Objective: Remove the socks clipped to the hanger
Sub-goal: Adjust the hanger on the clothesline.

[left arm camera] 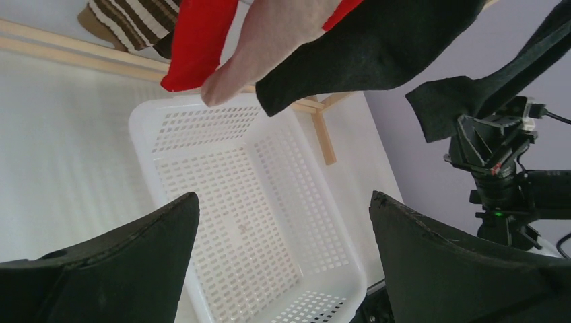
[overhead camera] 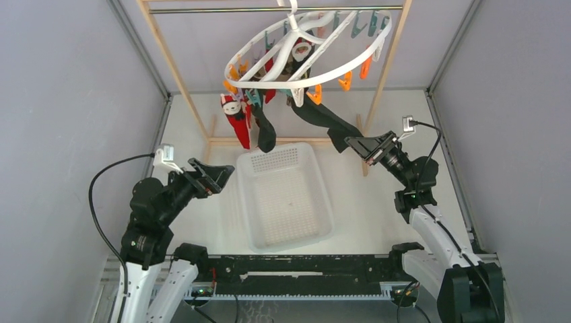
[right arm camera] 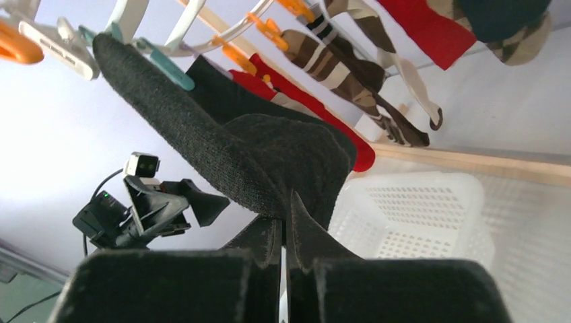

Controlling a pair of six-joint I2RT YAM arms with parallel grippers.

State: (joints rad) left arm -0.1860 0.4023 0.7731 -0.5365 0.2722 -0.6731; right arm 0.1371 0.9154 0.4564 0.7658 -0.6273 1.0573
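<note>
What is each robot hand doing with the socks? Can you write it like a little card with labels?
right hand: shut on the lower end of a black sock, which stretches up to the hanger
left hand: open, holding nothing, off to the basket's left
hanger: white oval, tilted, hooked on the metal rod
other socks: a red sock and a dark sock hang at its left side
basket: white, below the socks, nothing in it
</note>
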